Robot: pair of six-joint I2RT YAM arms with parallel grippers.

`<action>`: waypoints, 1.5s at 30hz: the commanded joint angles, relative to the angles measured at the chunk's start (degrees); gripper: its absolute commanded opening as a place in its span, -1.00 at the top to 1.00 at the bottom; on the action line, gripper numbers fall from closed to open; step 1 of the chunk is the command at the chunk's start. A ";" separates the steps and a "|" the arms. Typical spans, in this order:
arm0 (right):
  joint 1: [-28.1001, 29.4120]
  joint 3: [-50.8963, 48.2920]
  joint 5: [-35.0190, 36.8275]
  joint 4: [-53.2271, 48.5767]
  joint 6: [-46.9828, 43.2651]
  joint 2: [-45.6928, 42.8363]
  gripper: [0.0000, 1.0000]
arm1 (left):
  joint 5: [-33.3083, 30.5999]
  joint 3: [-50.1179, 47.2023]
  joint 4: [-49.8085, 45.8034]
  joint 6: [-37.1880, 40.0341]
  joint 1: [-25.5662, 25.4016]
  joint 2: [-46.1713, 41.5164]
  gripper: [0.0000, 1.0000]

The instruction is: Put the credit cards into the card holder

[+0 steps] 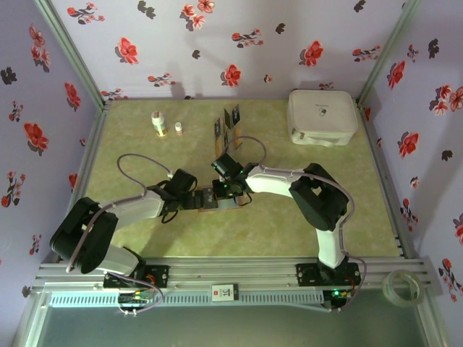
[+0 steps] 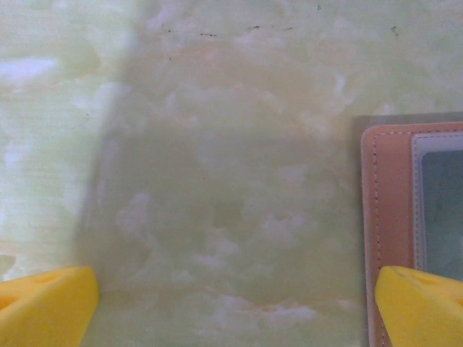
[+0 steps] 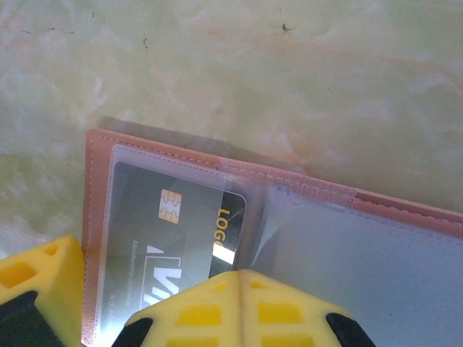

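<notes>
One credit card (lettering cut off), card holder cropped

Quick tally on the counter. Two arms: the left arm and the right arm. One wallet, lying open in the middle, with one dark card showing behind its clear pocket. Two bottles at eleven o'clock: a bigger bottle and a smaller bottle. One rack at twelve holds upright cards, too small to count. One white case at one o'clock. One tape roll at five.
</notes>
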 commanded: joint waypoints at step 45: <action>-10.84 -12.72 -11.22 9.64 -0.34 -10.08 0.91 | 3.86 5.01 -2.12 -2.91 -2.57 -3.58 -0.99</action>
